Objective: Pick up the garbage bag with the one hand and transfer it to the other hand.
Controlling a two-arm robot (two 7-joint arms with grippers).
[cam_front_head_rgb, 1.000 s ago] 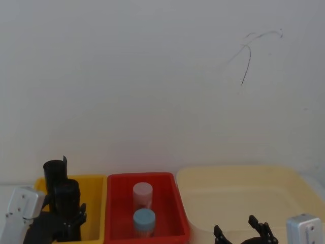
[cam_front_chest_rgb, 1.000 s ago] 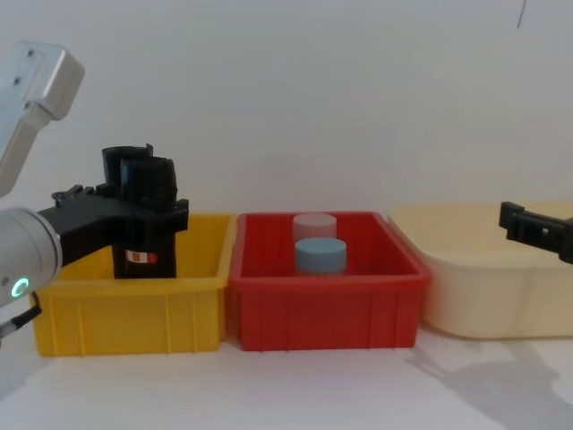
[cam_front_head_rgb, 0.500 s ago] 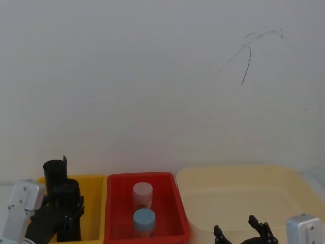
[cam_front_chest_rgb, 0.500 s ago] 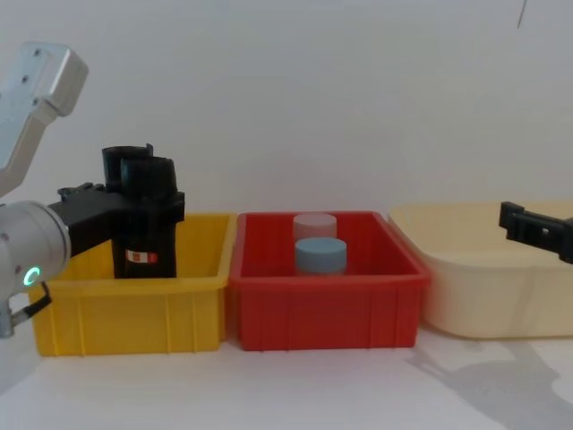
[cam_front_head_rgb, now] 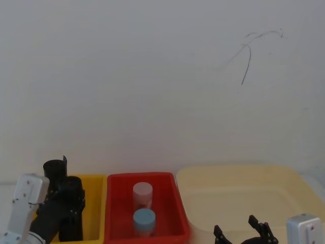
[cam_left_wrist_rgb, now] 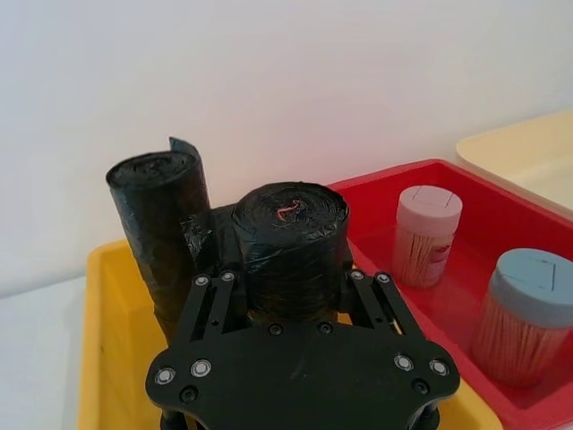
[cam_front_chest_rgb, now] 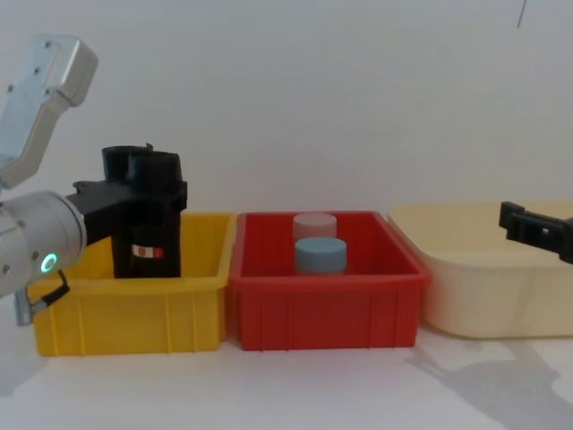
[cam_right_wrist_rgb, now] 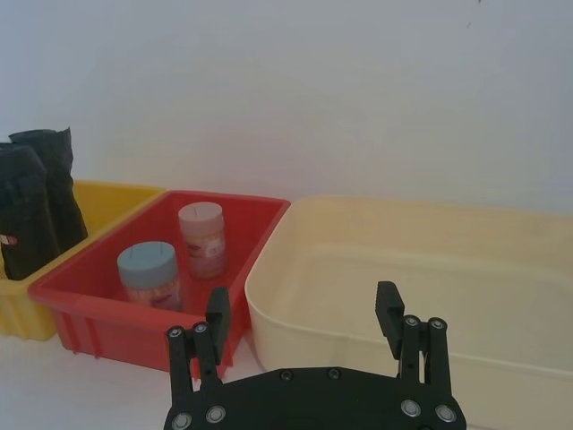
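The garbage bag (cam_front_chest_rgb: pixel 149 224), a thick black crinkly roll with a red-and-white label, stands upright in the yellow bin (cam_front_chest_rgb: pixel 130 309). Its base is hidden behind the bin wall. My left gripper (cam_front_chest_rgb: pixel 148 192) is shut on its upper part, and in the left wrist view the fingers (cam_left_wrist_rgb: pixel 213 288) press both sides of the bag (cam_left_wrist_rgb: pixel 291 235). In the head view the bag (cam_front_head_rgb: pixel 71 206) and left gripper (cam_front_head_rgb: pixel 67 207) sit at the lower left. My right gripper (cam_right_wrist_rgb: pixel 303 312) hangs open and holds nothing in front of the cream tub (cam_right_wrist_rgb: pixel 501 269), far right of the bag (cam_right_wrist_rgb: pixel 20 219).
A slimmer black roll (cam_front_chest_rgb: pixel 118 163) stands just behind the bag in the same bin. The red bin (cam_front_chest_rgb: pixel 324 309) in the middle holds a pink-lidded jar (cam_front_chest_rgb: pixel 314 224) and a blue-lidded jar (cam_front_chest_rgb: pixel 320 255). A white wall rises close behind the bins.
My left arm's wrist has swung up and the gripper has slid slightly higher, with the bag edging up and standing straighter. The right gripper has not moved.
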